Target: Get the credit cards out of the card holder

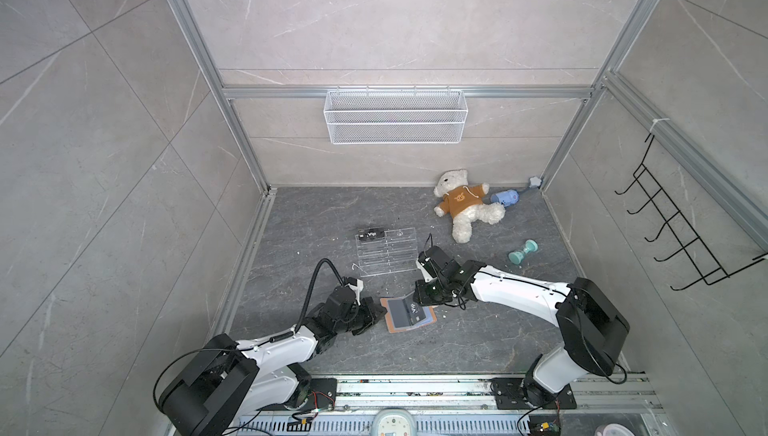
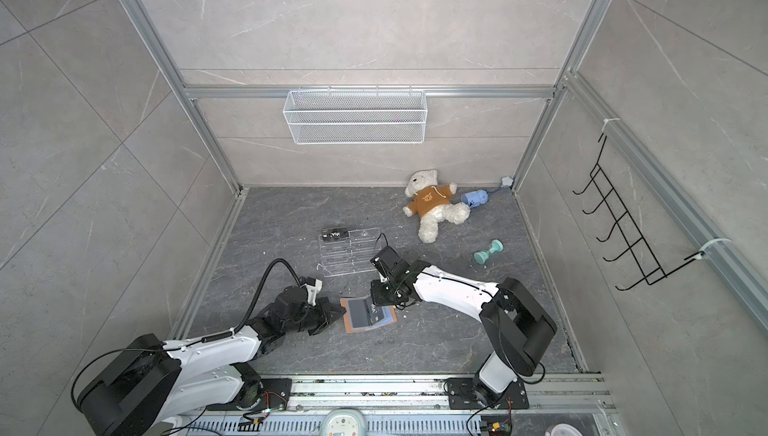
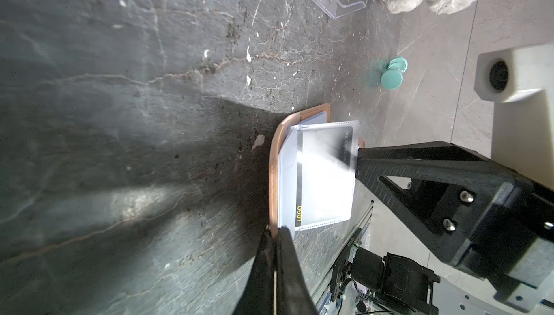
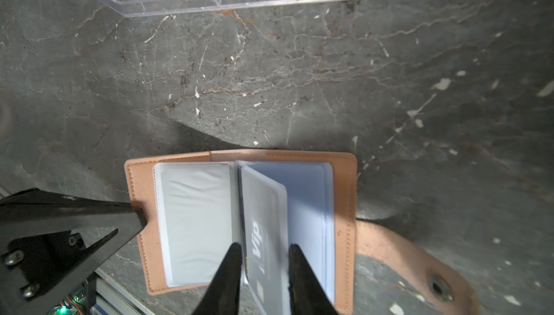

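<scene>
**Right gripper poised over a sleeved card in the open card holder**

The card holder (image 4: 344,193) lies open at 6 o'clock on the floor (image 1: 332,222). The left gripper (image 3: 274,234) presses on its 9 o'clock edge with jaws shut tight on nothing. The right gripper (image 4: 263,250) straddles the upright sleeve (image 4: 269,196) with jaws part-way apart, not yet pinching the card (image 4: 257,238) inside. The best way, I judge, is to close on the card rather than the soft plastic alone, then draw it along the sleeve while the left tip pins the leather. In view are one holder and two cards. The second card (image 1: 371,234) is on the one clear rack (image 1: 386,257) at the holder's 12 o'clock. There is also one teddy bear (image 1: 461,201) at 1 o'clock and one dumbbell (image 1: 523,252) at 2 o'clock.
</scene>
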